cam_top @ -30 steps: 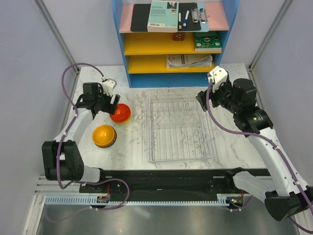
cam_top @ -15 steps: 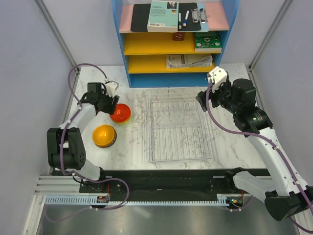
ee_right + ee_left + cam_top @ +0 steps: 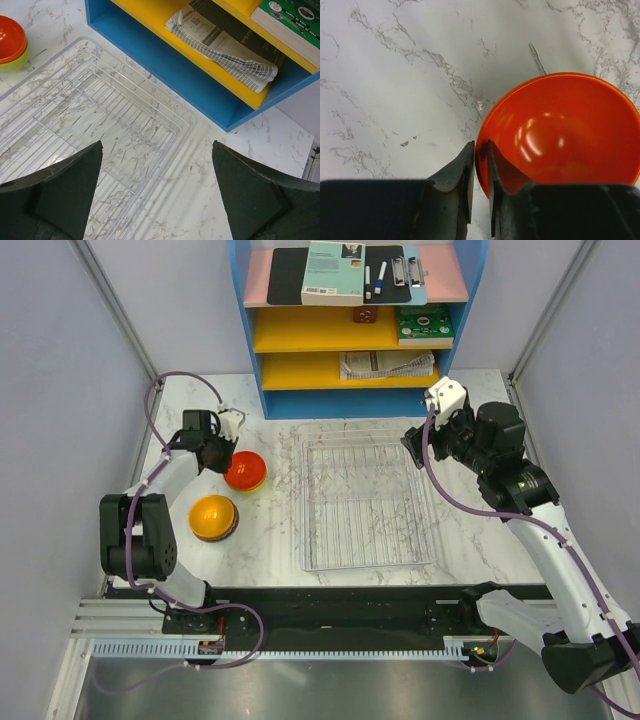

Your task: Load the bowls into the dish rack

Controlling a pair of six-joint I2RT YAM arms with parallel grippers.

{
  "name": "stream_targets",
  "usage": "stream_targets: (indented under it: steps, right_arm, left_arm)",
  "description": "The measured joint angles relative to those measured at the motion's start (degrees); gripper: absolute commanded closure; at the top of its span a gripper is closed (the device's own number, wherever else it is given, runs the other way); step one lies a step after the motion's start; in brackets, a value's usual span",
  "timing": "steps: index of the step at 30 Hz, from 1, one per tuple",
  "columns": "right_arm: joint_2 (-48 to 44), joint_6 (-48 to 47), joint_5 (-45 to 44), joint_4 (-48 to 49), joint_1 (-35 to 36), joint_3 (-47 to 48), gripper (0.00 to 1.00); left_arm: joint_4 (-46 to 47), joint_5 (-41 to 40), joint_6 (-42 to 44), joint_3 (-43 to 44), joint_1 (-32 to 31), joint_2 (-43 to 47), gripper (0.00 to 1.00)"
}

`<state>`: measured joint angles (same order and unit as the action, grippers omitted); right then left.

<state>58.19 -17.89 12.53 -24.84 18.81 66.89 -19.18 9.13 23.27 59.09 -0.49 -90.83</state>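
Observation:
A glossy red bowl stands upright on the marble left of the dish rack, nested in a lime-green bowl. My left gripper is at its far-left rim. In the left wrist view the gripper has one finger inside the red bowl and one outside, pinched shut on the rim. An orange bowl sits nearer, on top of something darker. My right gripper hangs open over the rack's far right corner, with nothing between its fingers. The wire rack holds nothing.
A blue-and-yellow shelf unit stands at the back, just beyond the rack, holding books, pens and a folded paper. Grey walls close in both sides of the table.
The left gripper's jaws have narrowed from wide open to a pinch on the red bowl's rim, and the left arm's elbow has swung in. The right arm has not moved.

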Motion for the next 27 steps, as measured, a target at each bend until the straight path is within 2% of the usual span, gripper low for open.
stream_targets:
  steps: [3,4,14,19,22,27]
  right_arm:
    - [-0.02,-0.15,0.0,0.02,0.0,0.0,0.02]
    - [-0.02,-0.17,0.0,0.02,0.0,0.0,0.02]
    - [0.02,-0.28,0.02,0.02,0.0,0.0,0.02]
    - [1.29,0.98,0.31,0.28,0.0,0.0,0.02]
    - [3.37,2.86,0.74,0.44,0.0,0.35,0.02]
    - [6.95,7.82,4.24,0.76,0.0,2.43,0.02]
  left_arm:
    - [0.04,0.15,0.0,0.0,-0.02,0.0,0.91]
    - [0.07,0.28,-0.02,0.0,-0.02,0.02,0.98]
    - [0.46,0.83,-0.04,0.15,0.0,1.66,0.98]
    - [-0.52,1.75,-0.04,0.15,0.0,5.62,0.98]
    - [-0.96,4.87,-0.04,0.31,0.02,9.25,0.98]
    - [-3.1,16.44,-0.59,4.33,0.0,12.68,0.98]
